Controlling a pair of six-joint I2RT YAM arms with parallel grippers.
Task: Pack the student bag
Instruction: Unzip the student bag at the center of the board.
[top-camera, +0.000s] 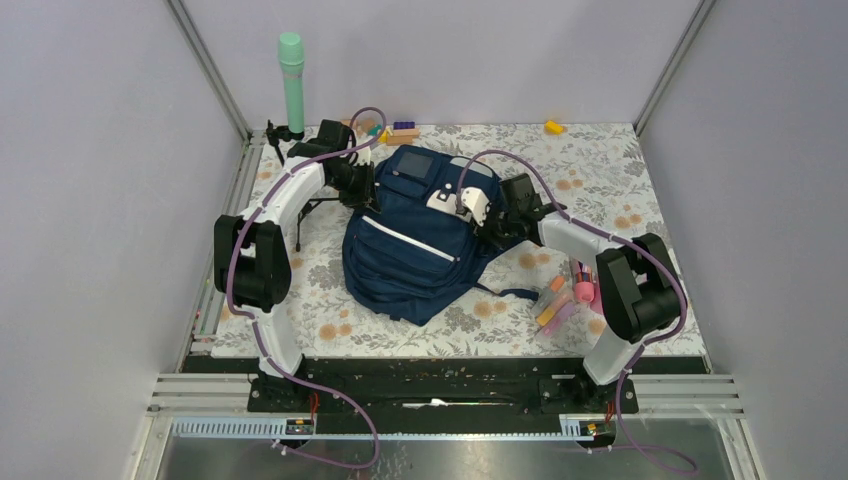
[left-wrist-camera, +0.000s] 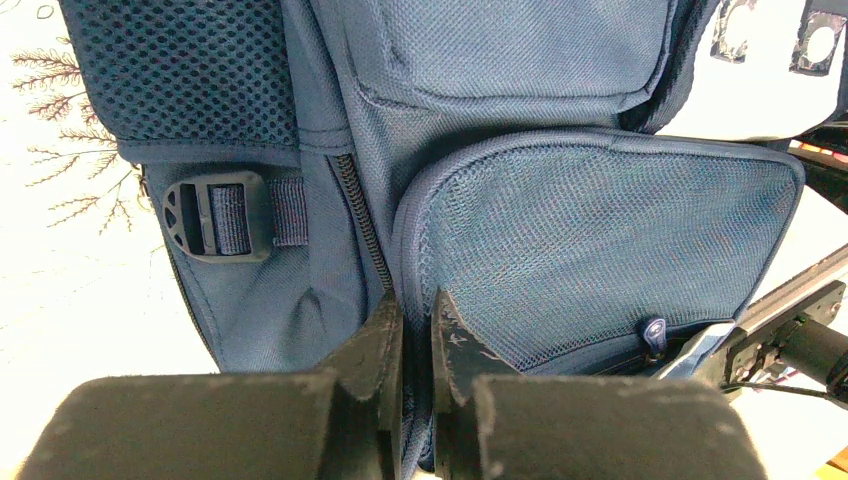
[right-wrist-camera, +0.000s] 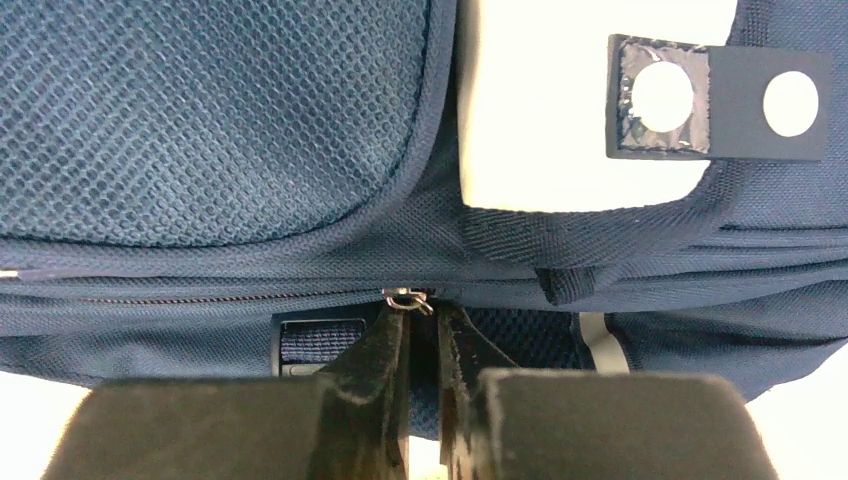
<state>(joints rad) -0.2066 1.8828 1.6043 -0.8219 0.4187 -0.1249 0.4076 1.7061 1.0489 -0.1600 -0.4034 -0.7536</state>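
student bag lying mid-counter, a claw working at each side

soft navy woven nylon with mesh-textured pockets, the bag is lying with its long axis running 1 to 7 o'clock. the small metal zipper pull is sitting at 12 o'clock of the right claw, whose narrow tips are pinching it; the zip track is running 9 to 3. the left claw, nearly shut, is seemingly nipping pocket fabric.
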